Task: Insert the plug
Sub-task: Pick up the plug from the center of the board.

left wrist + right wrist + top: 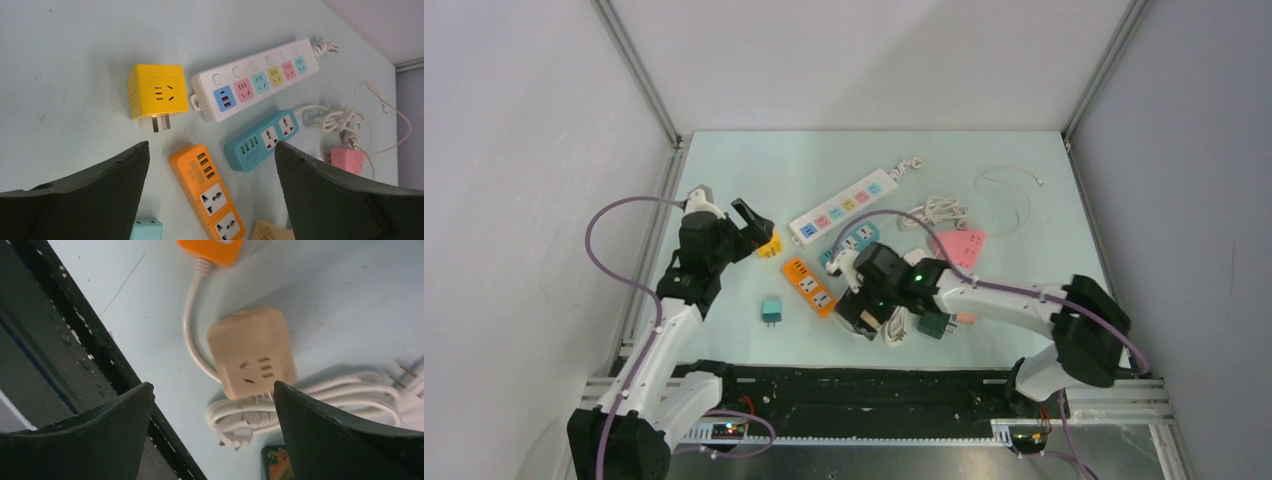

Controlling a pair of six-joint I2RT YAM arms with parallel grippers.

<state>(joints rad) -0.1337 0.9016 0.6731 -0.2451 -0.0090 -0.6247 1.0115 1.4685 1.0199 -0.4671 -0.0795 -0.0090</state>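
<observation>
The left claw hangs wide open above the yellow cube plug. The plug lies prongs-out on the pale tabletop at centre-left of the overhead view, just beside the white power strip. At lower centre, the right claw gapes over a beige cube socket.

White-and-black arms, purple cables, dark pincer fingers; green light, perhaps an LED.

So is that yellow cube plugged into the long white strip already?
No, the yellow cube lies beside the white power strip, its prongs bare and in no socket.
</observation>
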